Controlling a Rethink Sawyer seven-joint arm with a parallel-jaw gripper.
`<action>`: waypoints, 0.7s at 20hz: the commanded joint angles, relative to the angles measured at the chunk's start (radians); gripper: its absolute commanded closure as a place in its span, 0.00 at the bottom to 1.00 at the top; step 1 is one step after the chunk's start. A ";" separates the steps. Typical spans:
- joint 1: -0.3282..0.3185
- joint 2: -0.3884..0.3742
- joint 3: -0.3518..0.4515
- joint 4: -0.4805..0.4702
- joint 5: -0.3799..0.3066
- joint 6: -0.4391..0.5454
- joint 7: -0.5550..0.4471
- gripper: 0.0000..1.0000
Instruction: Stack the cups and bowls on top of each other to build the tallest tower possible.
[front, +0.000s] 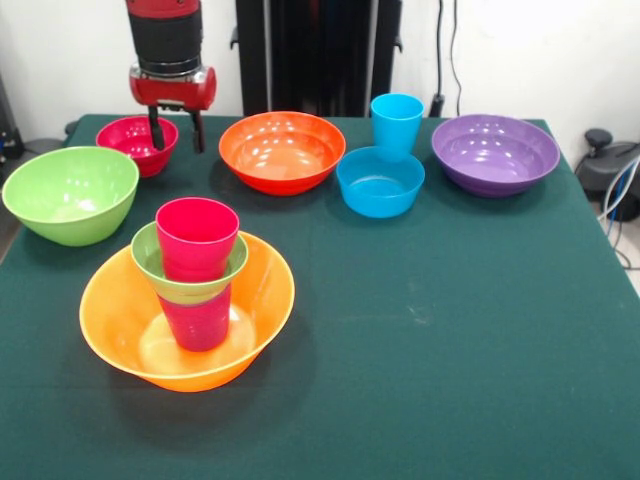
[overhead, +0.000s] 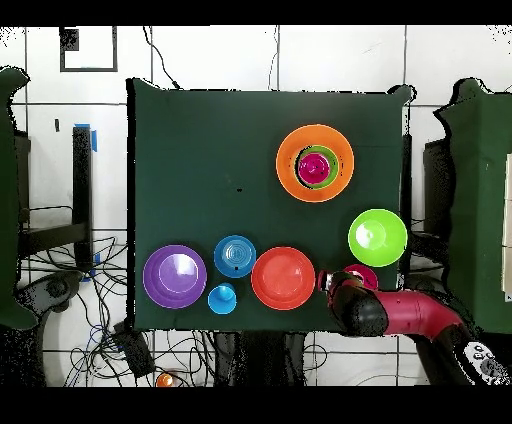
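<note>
Closest in, the large orange bowl (front: 120, 320) carries the tower (front: 195, 285): a red-pink cup (front: 200, 322) standing in the bowl, a small lime green bowl (front: 150, 262) seated on that cup, and a second red-pink cup (front: 196, 238) upright inside the green bowl. From overhead the same pile reads as nested rings, orange bowl (overhead: 290, 175) outermost.

Now up to the gripper (front: 176, 128), hanging at the table's far edge with its two dark fingers (front: 156, 130) spread apart, released, nothing between them. It hovers just over the small pink-red bowl (front: 128, 138), one finger in front of the bowl's rim. Overhead, the red arm (overhead: 415, 315) reaches in over that bowl (overhead: 360, 272).

Moving outward: the large lime green bowl (front: 68, 192) sits just beside the pink-red one. Further along the far row comes the red-orange bowl (front: 282, 150), then the small blue bowl (front: 380, 182) with the sky blue cup (front: 396, 124) upright behind it, then the purple bowl (front: 495, 152). All rest on the dark green tablecloth (front: 450, 350).
</note>
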 joint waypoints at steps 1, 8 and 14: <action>-0.015 0.055 -0.077 0.012 0.052 -0.101 0.187 0.00; -0.155 0.188 -0.167 0.010 -0.077 -0.227 0.096 0.00; -0.125 0.308 -0.275 -0.028 -0.092 -0.360 0.102 0.00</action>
